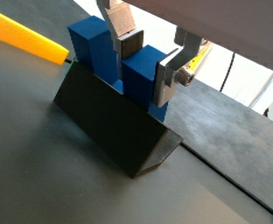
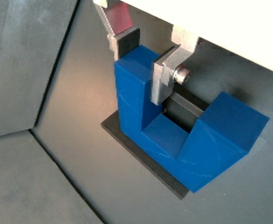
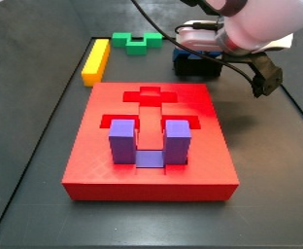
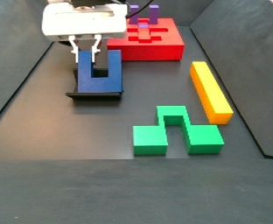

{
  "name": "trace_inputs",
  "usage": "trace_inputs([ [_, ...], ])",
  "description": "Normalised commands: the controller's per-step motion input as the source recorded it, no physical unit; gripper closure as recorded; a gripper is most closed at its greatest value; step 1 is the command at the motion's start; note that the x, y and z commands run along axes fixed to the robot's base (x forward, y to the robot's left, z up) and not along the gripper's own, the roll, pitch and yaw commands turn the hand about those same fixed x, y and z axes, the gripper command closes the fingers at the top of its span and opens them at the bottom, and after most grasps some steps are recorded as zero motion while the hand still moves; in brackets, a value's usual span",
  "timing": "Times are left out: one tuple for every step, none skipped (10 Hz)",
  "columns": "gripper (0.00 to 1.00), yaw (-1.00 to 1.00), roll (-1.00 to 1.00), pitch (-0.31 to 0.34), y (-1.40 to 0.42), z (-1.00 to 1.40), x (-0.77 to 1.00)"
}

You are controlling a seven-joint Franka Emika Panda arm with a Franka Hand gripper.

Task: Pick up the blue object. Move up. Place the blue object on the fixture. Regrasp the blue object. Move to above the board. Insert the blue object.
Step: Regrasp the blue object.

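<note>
The blue object point(image 1: 98, 48) point(image 2: 209, 131) point(image 4: 101, 77) stands on the black fixture point(image 1: 115, 131) point(image 4: 90, 94), its two prongs pointing up. In both wrist views my gripper point(image 1: 147, 70) point(image 2: 145, 66) straddles one prong from above. One pad lies against each side of that prong and no gap shows, so it is shut on it. The free prong stands alongside. In a side view the gripper point(image 4: 88, 54) comes down at a slant on the prong. The red board point(image 3: 102, 146) point(image 4: 163, 51) lies apart from the fixture. From the other side the arm's hand mostly hides the blue object point(image 3: 193, 66).
A purple U-shaped block point(image 3: 148, 141) point(image 4: 150, 13) sits in the board's recess. A yellow bar point(image 3: 96, 60) point(image 4: 209, 90) point(image 1: 22, 37) lies on the dark floor beside the board. A green notched block point(image 3: 135, 41) point(image 4: 174, 129) lies near it.
</note>
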Motion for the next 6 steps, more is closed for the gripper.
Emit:
trace_inputs([
  [1.0,0.0,0.0,0.0,0.0,0.0,0.0],
  [1.0,0.0,0.0,0.0,0.0,0.0,0.0],
  [1.0,0.0,0.0,0.0,0.0,0.0,0.0],
  [1.0,0.0,0.0,0.0,0.0,0.0,0.0],
  [1.0,0.0,0.0,0.0,0.0,0.0,0.0],
  [1.0,0.0,0.0,0.0,0.0,0.0,0.0],
])
